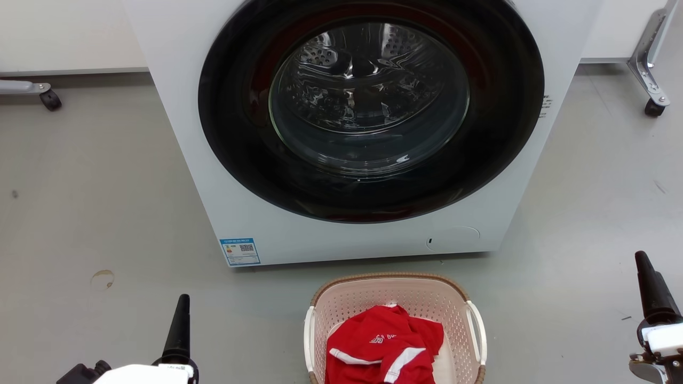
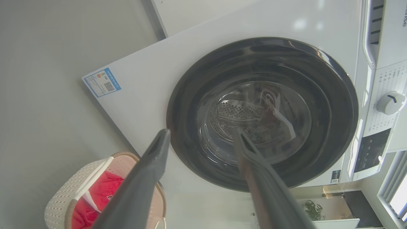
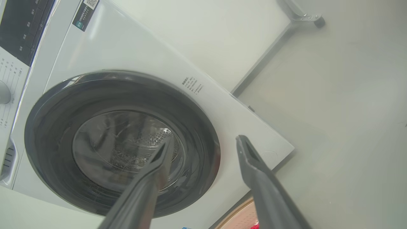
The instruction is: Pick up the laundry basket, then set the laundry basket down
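Two grippers (image 2: 202,131) (image 3: 205,138), one laundry basket (image 1: 392,277), one washer (image 1: 181,160).

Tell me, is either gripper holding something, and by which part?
Nothing is held. The left gripper and right gripper are open and empty; the pale pink perforated plastic laundry basket sits untouched.

blue label (image 1: 239,251) on washer (image 1: 347,240) | QR code | print unreadable
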Tool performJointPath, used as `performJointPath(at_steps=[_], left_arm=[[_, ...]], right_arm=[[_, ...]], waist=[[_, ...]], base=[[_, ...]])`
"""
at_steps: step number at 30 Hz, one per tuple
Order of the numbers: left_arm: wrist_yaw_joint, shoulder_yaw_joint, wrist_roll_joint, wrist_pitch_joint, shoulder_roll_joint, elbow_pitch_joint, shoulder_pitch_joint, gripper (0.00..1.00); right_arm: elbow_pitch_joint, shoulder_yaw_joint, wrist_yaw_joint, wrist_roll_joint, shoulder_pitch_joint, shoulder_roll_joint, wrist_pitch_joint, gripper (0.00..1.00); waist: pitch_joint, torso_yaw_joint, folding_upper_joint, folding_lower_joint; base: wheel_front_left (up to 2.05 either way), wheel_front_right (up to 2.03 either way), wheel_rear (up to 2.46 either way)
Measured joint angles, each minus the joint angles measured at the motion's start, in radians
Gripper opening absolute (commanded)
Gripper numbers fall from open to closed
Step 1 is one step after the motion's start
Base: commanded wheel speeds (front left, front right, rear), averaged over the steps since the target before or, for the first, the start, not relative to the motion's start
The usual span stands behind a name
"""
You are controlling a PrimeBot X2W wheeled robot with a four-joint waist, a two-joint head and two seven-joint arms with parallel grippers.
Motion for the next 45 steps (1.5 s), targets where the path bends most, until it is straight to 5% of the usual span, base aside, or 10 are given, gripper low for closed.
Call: performJointPath(at_steps=[18, 45], left_arm=[[0.028, -0.050, 0.220, -0.049, 0.003, -0.022, 0.000, 1.00], [0.068, -0.115, 0.577, -0.126, 0.009, -0.053, 0.000, 1.00]], right_arm=[[-0.031, 0.063, 0.000, -0.304, 0.004, -0.050, -0.053, 1.00], [-0.065, 0.132, 0.001, -0.593, 0.020, -0.095, -0.130, 1.00]], waist=[[0.000, 0.002, 0.0000, 0.0000], [0.003, 0.002, 0.0000, -0.0001]], base=[[0.00, 0.00, 0.00], [0.00, 0.00, 0.00]])
